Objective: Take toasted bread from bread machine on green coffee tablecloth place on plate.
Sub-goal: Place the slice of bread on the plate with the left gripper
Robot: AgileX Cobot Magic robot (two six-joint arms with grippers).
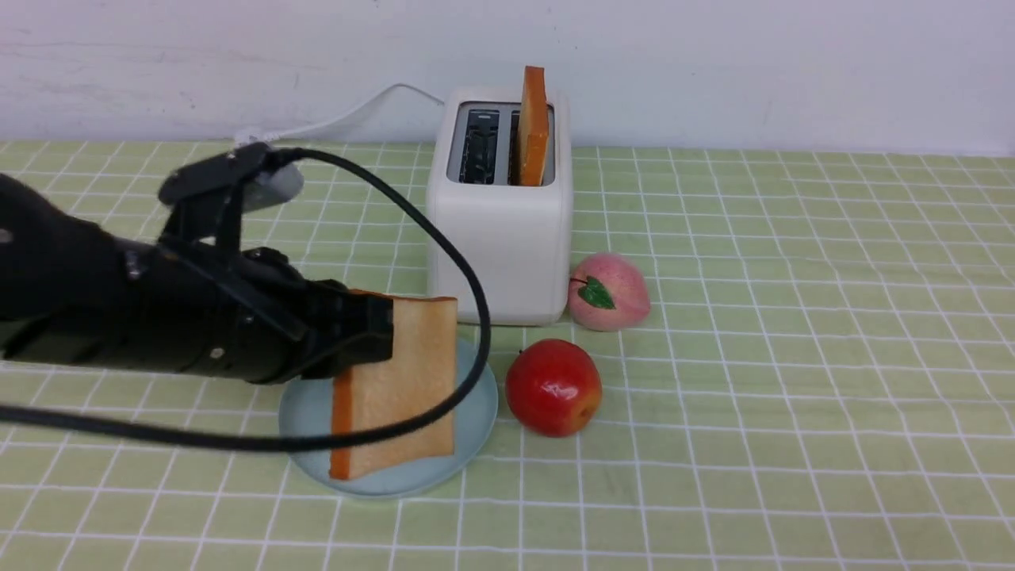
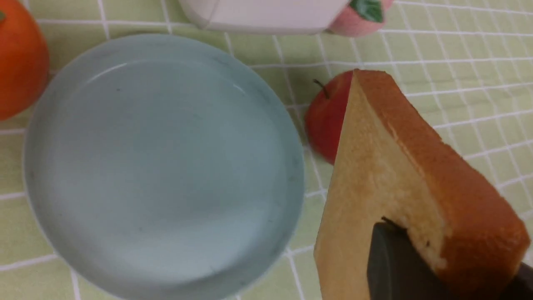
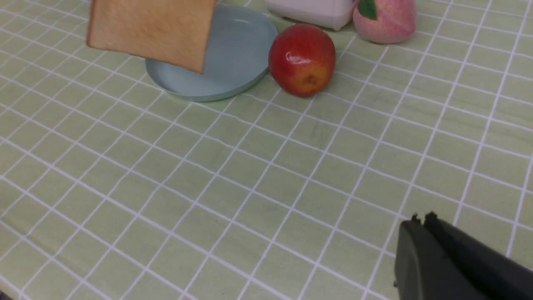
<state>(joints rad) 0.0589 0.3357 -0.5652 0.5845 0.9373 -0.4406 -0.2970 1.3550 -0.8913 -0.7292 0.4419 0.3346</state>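
My left gripper [image 1: 379,331] is shut on one slice of toasted bread [image 1: 400,385] and holds it upright just above the pale blue-green plate [image 1: 476,424]. In the left wrist view the slice [image 2: 387,179] hangs beside the bare plate [image 2: 158,158], with one finger [image 2: 395,266] pressed on its face. A second slice [image 1: 534,127] stands in the right slot of the white bread machine [image 1: 501,238] behind the plate. My right gripper [image 3: 421,221] is shut and empty, well above the green tablecloth [image 3: 250,187], and it does not show in the front view.
A red apple [image 1: 553,387] lies right of the plate and a pink peach [image 1: 607,292] sits by the toaster's right front corner. An orange fruit [image 2: 18,58] lies beside the plate in the left wrist view. The toaster's white cord [image 1: 349,115] runs back left.
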